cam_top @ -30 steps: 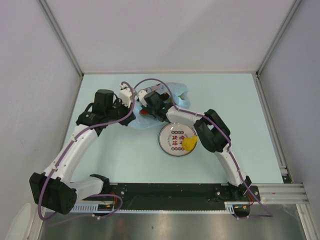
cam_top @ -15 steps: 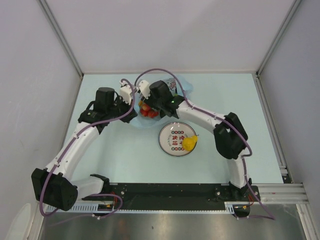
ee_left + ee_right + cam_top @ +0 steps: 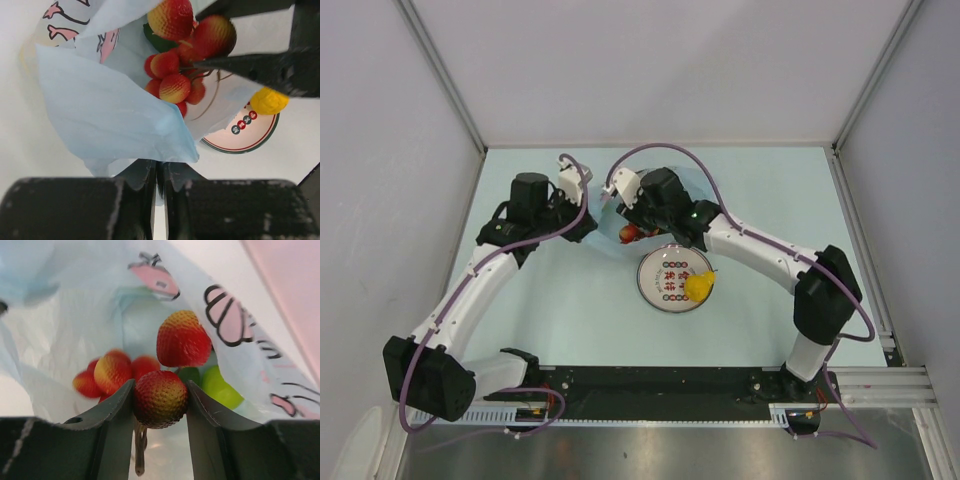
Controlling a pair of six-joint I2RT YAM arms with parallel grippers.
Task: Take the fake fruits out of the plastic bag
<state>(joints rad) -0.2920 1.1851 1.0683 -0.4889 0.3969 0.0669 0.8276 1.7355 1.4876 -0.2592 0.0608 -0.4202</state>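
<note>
The plastic bag is light blue with pink print and lies crumpled at the table's middle back. My left gripper is shut on the bag's near edge, seen from above at the bag's left side. My right gripper reaches into the bag's mouth and is shut on one berry of the red berry cluster. The rest of the cluster hangs beside it. A green apple sits deeper in the bag. A yellow fruit rests on the plate.
A round white plate with red lettering lies just right of and nearer than the bag. Grey walls close in the table on the left, back and right. Both forearms reach toward the bag area from either side.
The right arm's elbow swung out to the right and its wrist shifted right. The red berries have come into view at the bag's mouth. The left gripper has hardly moved.
</note>
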